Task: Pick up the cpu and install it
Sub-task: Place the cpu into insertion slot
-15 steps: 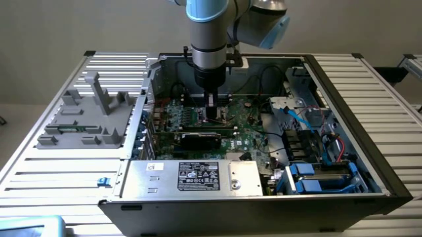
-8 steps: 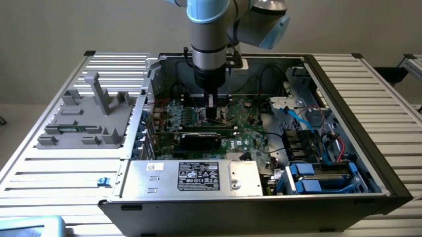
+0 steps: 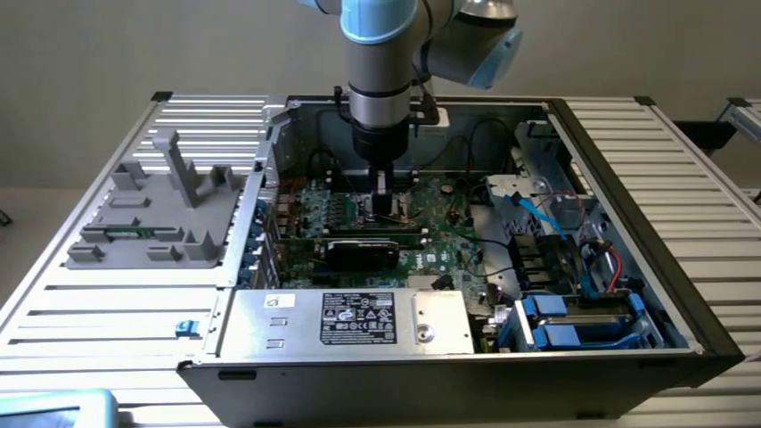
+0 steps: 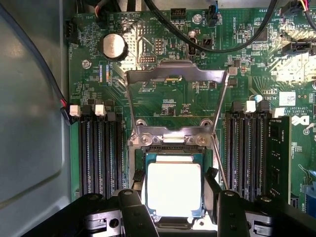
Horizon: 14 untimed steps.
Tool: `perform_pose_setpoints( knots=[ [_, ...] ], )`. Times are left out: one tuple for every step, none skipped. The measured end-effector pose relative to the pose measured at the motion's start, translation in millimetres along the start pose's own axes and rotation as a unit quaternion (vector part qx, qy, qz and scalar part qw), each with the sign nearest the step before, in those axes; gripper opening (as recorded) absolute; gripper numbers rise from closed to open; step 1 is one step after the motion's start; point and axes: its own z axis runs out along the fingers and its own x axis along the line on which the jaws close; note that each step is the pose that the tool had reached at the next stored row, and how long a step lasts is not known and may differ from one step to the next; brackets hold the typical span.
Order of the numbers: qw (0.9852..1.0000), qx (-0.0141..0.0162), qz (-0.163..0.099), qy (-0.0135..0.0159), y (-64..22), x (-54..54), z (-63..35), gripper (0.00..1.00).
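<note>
Resting between the jaws, the cpu may or may not be gripped.

Green motherboard, round coin battery, labelled silver box, grey tray

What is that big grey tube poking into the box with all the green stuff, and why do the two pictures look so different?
The tube is a robot arm. At its end is a gripper, which works as its hand. The box is an open computer case lying on a slatted table. One picture comes from a camera standing outside, seeing the whole scene. The other comes from a camera on the robot's wrist, looking in close. The green stuff is the motherboard, the computer's main board. The shiny silver square is the cpu, the computer's brain. It lies at its socket, next to a flipped-open metal frame, with the gripper close over it. Whether the gripper is squeezing it, I cannot tell.
</note>
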Motion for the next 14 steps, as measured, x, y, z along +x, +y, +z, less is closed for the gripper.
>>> perform_pose_setpoints(
  knots=[
    [1.0000,0.0004,0.000,0.0000,0.0,0.0,0.1,0.55],
    [1.0000,0.0008,0.000,0.0001,0.2,0.0,0.2,0.55],
    [1.0000,0.0015,0.000,0.0000,0.3,0.0,0.3,0.55],
    [1.0000,0.0024,0.000,0.0001,0.4,0.1,0.5,0.55],
    [1.0000,0.0037,0.000,0.0000,0.6,0.1,0.5,0.55],
    [1.0000,0.0047,0.000,-0.0002,0.5,0.0,0.5,0.55],
    [1.0000,0.0049,0.000,-0.0002,0.5,0.0,0.4,0.55],
    [1.0000,0.0049,0.000,-0.0002,0.5,0.0,0.5,0.55],
    [1.0000,0.0049,0.000,-0.0001,0.5,0.0,0.5,0.55],
    [1.0000,0.0049,0.000,-0.0001,0.6,0.0,0.6,0.55],
    [1.0000,0.0049,0.000,-0.0001,0.6,0.0,0.6,0.55],
    [1.0000,0.0048,0.000,0.0000,0.9,0.0,0.6,0.55],
    [1.0000,0.0048,0.000,0.0000,1.1,0.0,0.6,0.55],
    [1.0000,0.0048,0.000,0.0000,1.1,0.0,0.6,0.55]
  ],
)
